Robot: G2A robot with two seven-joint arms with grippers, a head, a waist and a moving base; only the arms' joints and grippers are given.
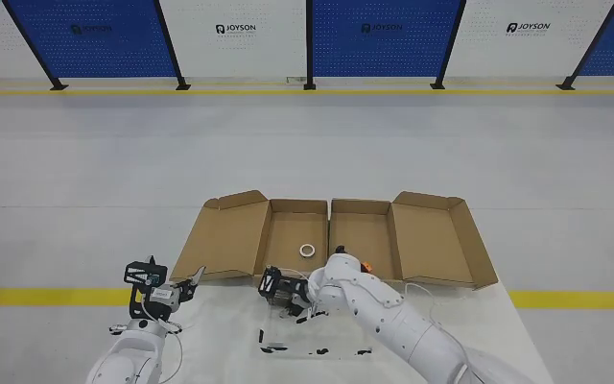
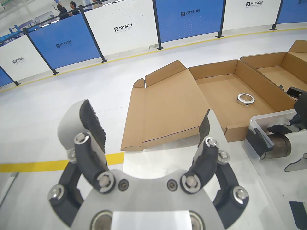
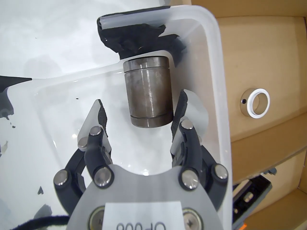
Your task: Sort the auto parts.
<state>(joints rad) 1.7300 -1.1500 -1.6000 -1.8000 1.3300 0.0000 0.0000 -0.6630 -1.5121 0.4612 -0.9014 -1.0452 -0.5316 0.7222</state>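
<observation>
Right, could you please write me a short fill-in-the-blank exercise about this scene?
The silver ring lies inside a ___ box.
The right gripper is ___, its fingers flanking the dark cylinder.
The cylinder lies in a clear ___ bin.
The left gripper holds ___.
Missing words: cardboard; open; plastic; nothing.

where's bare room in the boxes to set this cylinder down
Bare: left box floor all round the ring, plus its flat lid flap. Crowded: one end of the clear bin, with cylinder, black foam and the open right tool.
</observation>
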